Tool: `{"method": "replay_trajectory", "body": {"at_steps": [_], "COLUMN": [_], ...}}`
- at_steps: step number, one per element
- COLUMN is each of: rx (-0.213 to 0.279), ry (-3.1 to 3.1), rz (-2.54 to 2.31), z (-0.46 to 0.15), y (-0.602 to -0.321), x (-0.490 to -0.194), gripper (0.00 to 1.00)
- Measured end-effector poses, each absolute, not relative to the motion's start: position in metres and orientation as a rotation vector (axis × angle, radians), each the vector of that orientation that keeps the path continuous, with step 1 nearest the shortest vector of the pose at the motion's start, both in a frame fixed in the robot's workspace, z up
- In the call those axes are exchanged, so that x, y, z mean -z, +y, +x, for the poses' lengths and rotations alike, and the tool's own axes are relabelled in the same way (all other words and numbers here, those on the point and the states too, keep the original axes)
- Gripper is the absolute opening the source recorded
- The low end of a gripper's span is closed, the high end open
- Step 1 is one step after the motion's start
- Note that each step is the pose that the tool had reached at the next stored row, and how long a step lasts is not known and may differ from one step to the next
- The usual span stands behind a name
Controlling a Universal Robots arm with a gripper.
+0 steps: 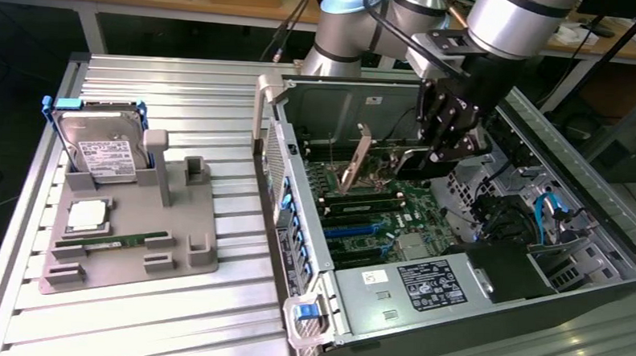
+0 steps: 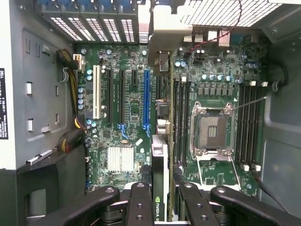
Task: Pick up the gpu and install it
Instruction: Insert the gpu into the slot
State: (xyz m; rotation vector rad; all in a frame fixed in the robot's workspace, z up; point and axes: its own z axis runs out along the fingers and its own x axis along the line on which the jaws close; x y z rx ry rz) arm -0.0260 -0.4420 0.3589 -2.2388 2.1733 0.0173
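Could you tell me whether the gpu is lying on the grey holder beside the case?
No, the gripper grips the gpu edge-on above the motherboard.

A grey plastic holder (image 1: 191,257) on the ribbed metal desk (image 1: 129,323) carries a boxy silver hard drive (image 1: 103,140) and a narrow green memory stick (image 1: 128,240).

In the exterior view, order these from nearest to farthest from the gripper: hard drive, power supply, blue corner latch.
1. Power supply, inside the case with the gripper.
2. Blue corner latch, on the case's edge.
3. Hard drive, grey stand, exterior view's left.
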Motion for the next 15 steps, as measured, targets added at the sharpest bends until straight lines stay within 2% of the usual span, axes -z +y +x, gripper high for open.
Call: {"method": "replay_trajectory", "body": {"at_steps": [15], "rx": [-0.019], "ry": [2.172], "rz": [-2.238], "z": [-0.026], "y": [-0.445], "x": [-0.332], "gripper": [0.27]}}
